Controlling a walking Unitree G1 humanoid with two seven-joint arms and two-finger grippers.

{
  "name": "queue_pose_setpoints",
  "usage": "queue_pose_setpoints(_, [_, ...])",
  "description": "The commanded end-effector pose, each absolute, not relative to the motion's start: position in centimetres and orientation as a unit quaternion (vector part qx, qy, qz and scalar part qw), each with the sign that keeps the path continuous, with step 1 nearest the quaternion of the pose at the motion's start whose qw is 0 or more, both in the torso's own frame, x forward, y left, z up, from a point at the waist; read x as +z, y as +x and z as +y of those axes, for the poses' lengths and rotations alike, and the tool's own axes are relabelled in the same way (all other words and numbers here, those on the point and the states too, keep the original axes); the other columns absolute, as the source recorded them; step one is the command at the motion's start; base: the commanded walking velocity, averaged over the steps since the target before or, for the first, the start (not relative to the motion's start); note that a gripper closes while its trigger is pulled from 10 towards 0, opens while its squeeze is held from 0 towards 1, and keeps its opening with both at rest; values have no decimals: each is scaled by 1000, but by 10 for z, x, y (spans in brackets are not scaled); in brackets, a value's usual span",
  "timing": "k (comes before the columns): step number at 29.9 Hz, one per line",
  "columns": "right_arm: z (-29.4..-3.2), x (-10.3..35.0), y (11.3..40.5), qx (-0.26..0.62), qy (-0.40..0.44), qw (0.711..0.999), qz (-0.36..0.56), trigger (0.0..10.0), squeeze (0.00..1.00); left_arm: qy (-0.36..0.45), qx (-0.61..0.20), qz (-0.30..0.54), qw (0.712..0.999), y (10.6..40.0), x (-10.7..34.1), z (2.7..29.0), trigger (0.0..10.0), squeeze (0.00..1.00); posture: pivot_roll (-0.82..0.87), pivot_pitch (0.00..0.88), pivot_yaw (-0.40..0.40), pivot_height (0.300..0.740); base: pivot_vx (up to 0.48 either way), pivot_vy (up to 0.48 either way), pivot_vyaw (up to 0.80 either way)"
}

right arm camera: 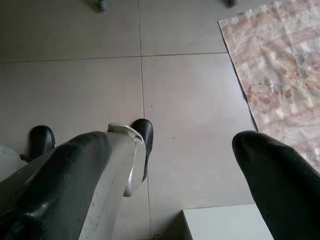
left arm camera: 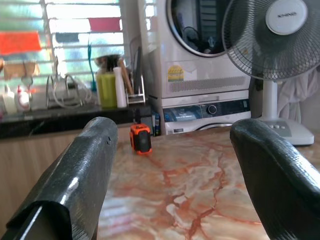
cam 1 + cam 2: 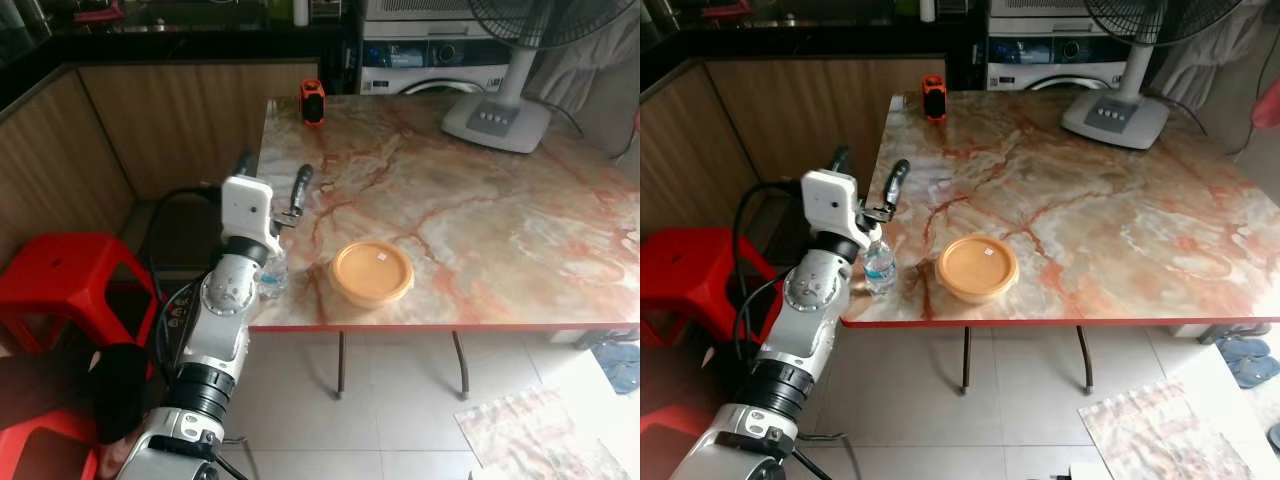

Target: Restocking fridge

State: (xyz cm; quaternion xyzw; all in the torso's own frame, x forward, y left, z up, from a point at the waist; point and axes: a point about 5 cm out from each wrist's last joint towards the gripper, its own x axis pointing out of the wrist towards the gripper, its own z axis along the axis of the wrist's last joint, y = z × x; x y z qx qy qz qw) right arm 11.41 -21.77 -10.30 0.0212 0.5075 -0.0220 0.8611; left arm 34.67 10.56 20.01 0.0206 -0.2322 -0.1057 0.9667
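Water bottle, small and clear, is seen in the right eye view standing at the table's front left corner, just inside the red edge. The left gripper is held level, its fingers spread well apart, pointing forward past the bottle over the table. A round orange lidded container sits near the front edge, just beside the bottle; both are judged to be items awaiting the fridge.

In the left eye view, an orange gadget is found at the far left corner and a fan base at the far edge.

In the left wrist view, the two fingers are shown parted, aimed across the marbled top.

In the right wrist view, the right gripper is seen splayed over floor tiles and a rug, hanging idle.
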Motion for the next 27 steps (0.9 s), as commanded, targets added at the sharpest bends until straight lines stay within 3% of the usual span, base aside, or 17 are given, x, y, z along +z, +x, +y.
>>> queue_pose_setpoints(1, [-213, -105, 112, -20, 28, 858, 512, 10000, 0, 2, -108, -231, 967, 347, 202, 108, 10000, 0, 20, 0, -11, 740, 0, 0, 0])
queue_pose_setpoints(27, [-213, -104, 112, -14, 28, 858, 513, 10000, 0, 20, -102, -231, 967, 346, 205, 108, 10000, 0, 20, 0, -14, 740, 0, 0, 0])
